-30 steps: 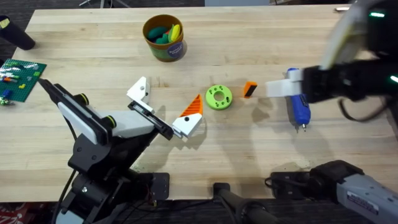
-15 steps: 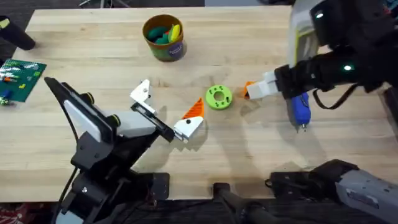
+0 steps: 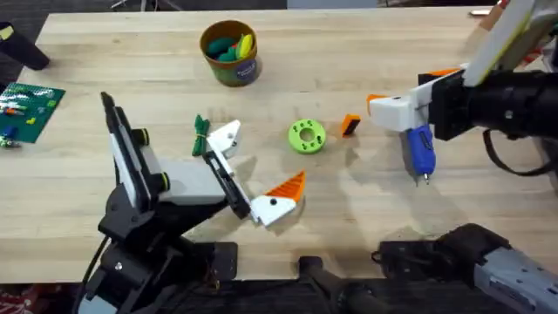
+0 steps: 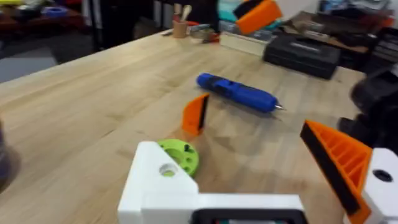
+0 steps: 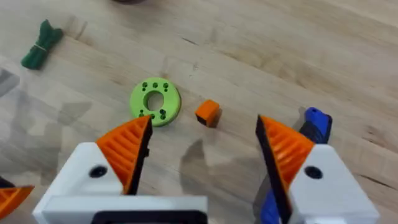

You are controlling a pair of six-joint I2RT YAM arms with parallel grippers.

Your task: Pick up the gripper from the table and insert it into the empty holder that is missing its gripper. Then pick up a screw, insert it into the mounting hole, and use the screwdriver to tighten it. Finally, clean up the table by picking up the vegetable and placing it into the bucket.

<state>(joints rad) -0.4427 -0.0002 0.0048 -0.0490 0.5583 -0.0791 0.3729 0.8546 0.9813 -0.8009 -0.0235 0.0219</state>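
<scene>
Right gripper (image 5: pixel 202 149) hovers spread wide, holding nothing, above the table (image 3: pixel 131 52). The small orange gripper piece (image 5: pixel 208 112) lies just ahead between its pads, beside the green disc (image 5: pixel 155 101); blue screwdriver (image 5: pixel 314 124) near one pad.

Risk: on descent a pad nudges the piece or disc, or clips the screwdriver.

Left gripper (image 3: pixel 255 173) open, its white holder (image 3: pixel 225 137) bare.

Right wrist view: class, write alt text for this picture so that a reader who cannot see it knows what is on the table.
The right gripper, open, its orange ribbed pads spread wide, hangs above a wooden table. Between the fingers lie a bright green disc with holes and, just beside it, the small orange gripper piece. The blue screwdriver shows past one finger, and the dark green vegetable lies farther off.
</scene>
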